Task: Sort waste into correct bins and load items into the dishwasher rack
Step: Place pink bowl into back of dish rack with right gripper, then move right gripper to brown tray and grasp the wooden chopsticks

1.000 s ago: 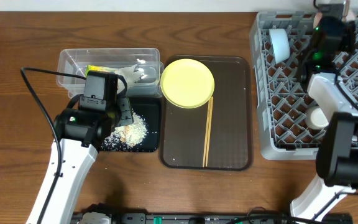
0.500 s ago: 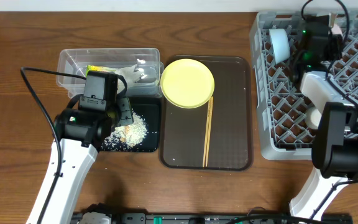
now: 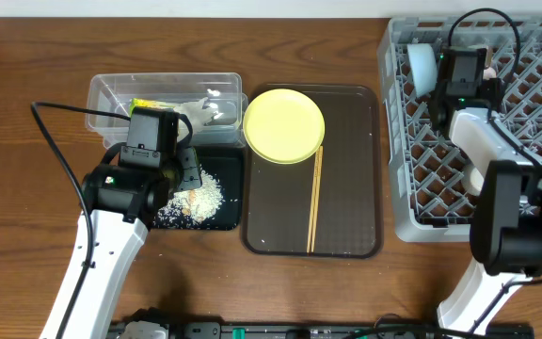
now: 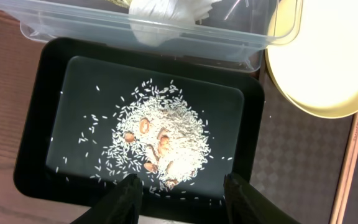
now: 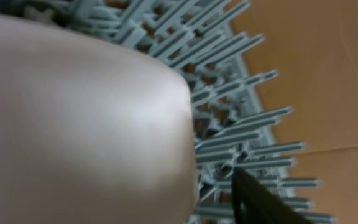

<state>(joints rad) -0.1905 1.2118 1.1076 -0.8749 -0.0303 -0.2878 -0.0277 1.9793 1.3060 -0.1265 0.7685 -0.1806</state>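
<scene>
Our left hand [image 4: 185, 196] hangs over the near edge of the black tray [image 4: 33, 124]. Its two fingers [image 4: 128, 198] are about half open with nothing between them. The rice scraps [image 4: 166, 140] lie heaped in the middle of that tray with a few brownish bits among them, just beyond the fingertips and not touching them.

The clear tub [image 3: 102, 89] sits right behind the tray. It holds the crumpled tissue [image 4: 166, 12] and the yellow-green snack wrapper [image 3: 144, 105].

To the right, the brown serving tray [image 3: 356, 188] rests on the desk [image 3: 26, 75]. On it the yellow plate [image 3: 283, 124] lies at the far left corner, and the chopsticks [image 3: 314, 198] lie side by side, running from the plate's edge towards the near rim.

Our right hand [image 3: 461, 68] is over the far left part of the dishwasher rack [image 3: 534, 141], just beside a whitish bowl [image 3: 423, 66] standing on edge in the corner.

In the right wrist view a pale pink bowl [image 5: 73, 118] fills most of the frame, very close to the hand, with grey rack pegs behind it. Only one dark finger [image 5: 263, 199] shows, but this hand is about half open, not pinching the bowl.
</scene>
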